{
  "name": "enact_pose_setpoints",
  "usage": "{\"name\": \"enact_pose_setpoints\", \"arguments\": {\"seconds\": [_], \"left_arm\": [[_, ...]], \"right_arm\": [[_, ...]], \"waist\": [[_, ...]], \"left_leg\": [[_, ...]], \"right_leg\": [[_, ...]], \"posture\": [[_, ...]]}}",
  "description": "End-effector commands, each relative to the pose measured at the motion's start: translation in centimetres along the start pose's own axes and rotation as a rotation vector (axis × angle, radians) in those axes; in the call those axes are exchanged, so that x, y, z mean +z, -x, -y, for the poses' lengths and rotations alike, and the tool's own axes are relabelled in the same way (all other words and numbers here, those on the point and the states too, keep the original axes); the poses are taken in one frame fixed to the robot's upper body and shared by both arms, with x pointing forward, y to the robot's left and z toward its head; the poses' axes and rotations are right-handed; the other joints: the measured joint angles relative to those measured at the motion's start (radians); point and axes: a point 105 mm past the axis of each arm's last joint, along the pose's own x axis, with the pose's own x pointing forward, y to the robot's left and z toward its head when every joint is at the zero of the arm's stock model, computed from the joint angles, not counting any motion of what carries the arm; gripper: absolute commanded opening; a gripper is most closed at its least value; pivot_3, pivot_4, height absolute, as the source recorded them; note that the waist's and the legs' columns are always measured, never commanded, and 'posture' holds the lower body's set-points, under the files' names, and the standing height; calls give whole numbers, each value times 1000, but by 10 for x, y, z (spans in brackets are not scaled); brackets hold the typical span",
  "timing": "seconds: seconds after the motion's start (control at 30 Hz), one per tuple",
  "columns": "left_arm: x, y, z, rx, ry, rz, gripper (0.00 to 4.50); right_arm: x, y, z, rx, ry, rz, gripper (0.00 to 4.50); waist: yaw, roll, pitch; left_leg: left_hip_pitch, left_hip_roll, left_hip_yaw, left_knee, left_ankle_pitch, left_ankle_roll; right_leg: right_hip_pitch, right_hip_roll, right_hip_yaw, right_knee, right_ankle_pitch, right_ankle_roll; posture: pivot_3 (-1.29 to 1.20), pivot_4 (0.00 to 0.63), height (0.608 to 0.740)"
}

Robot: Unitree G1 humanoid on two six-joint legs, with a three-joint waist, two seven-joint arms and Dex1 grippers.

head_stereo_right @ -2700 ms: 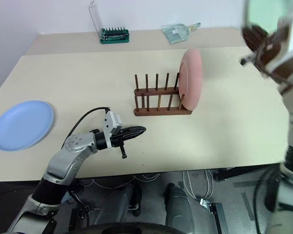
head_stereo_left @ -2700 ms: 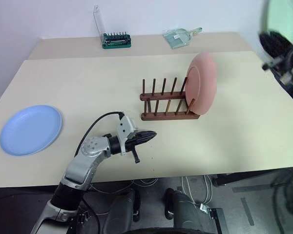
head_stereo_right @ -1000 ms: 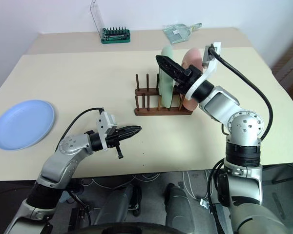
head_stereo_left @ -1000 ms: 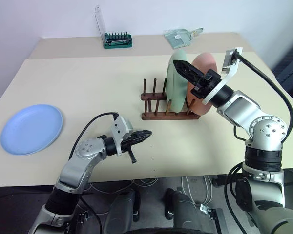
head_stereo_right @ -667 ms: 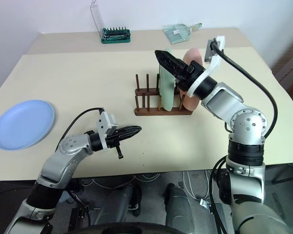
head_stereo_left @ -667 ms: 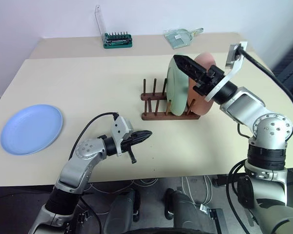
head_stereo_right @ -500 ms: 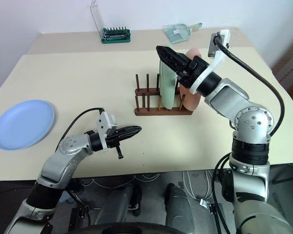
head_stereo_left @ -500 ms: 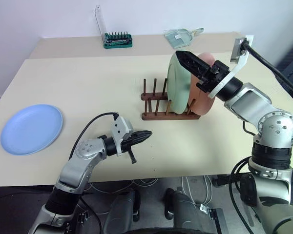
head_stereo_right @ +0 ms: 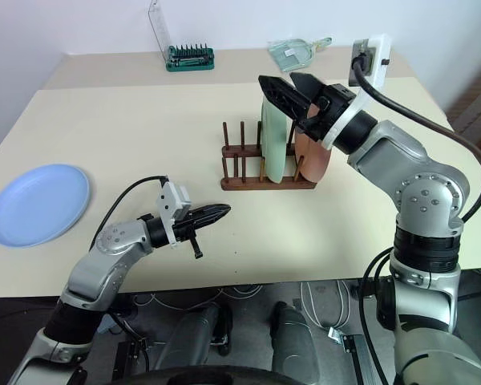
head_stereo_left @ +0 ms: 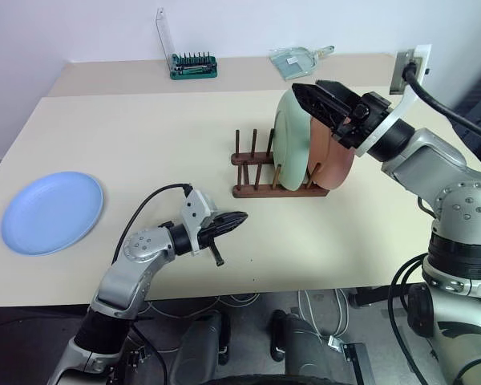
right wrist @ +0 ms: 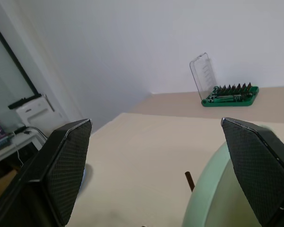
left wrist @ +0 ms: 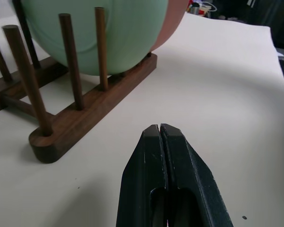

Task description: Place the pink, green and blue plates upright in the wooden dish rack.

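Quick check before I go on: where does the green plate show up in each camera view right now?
Left eye view: green plate upright in the wooden dish rack, right of centre.
Right eye view: edge-on in the rack, centre.
Left wrist view: large, behind the rack's pegs.
Right wrist view: its rim between the open right gripper's fingers.
Shared landmark: the rack's pegs.

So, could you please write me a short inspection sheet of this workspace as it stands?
Surface: beige table, a second tabletop behind it.
Job's things: green plate and pink plate upright in the wooden dish rack; blue plate flat on the table at the robot's left.
Clutter: green bit holder and a clear dustpan at the back.
Claws: left claw shut, holding nothing; right claw open above the green plate.
Cables: black cables on both wrists, more under the table.
Surroundings: white wall.
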Motion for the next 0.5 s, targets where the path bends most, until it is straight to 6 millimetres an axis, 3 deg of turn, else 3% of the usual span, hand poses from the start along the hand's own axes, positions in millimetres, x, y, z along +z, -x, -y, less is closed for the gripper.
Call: {"name": "enact_pose_setpoints", "arguments": {"seconds": [0.03,0.07,0.13,0.23,0.3,0.33,0.37,0.4,0.5], "left_arm": [[24,30,-53,334,-61,47,507],[34,49,-79,510,-29,92,744],[47,90,-114,783,25,151,1780],[55,130,-132,992,9,113,3192],[51,166,-148,1225,9,13,4250],[49,186,-153,1343,1,-51,4453],[49,218,-159,1544,50,-74,4453],[47,239,-160,1671,97,-86,4453],[30,275,-145,1853,260,-169,4453]], "right_arm": [[21,-1,-22,112,395,-31,4500],[17,-1,-28,154,526,-71,4500],[10,-2,-34,222,647,-117,4500],[8,-4,-38,277,706,-121,4500],[5,-5,-42,323,745,-129,4500],[3,-6,-43,340,763,-132,4500],[0,-7,-44,361,769,-136,4500],[-2,-8,-45,375,773,-137,4500],[-17,-9,-58,476,753,-153,4500]], "waist": [[0,1,1],[-1,0,1],[-4,-1,1],[-22,-3,1],[-24,-3,1],[-24,-4,2],[-24,-5,2],[-24,-7,3],[-25,-14,4]], "left_leg": [[-1,0,0,0,0,0],[-1,0,0,0,0,0],[-1,0,1,0,0,0],[-1,3,1,0,0,0],[-1,2,3,-1,0,0],[0,2,3,0,0,0],[0,2,4,0,0,0],[0,2,4,0,0,0],[0,3,3,0,1,-2]], "right_leg": [[-1,0,0,0,0,0],[-2,0,0,0,0,0],[-3,0,0,1,-1,2],[-3,1,0,1,-2,5],[-3,1,0,1,0,7],[-2,1,0,1,1,7],[-2,1,0,1,3,5],[-2,1,0,1,3,6],[-2,1,0,1,4,6]], "posture": [[0,150,740],[0,150,740],[0,150,740],[0,150,740],[0,150,740],[0,150,740],[0,150,740],[0,150,740],[0,150,740]]}}
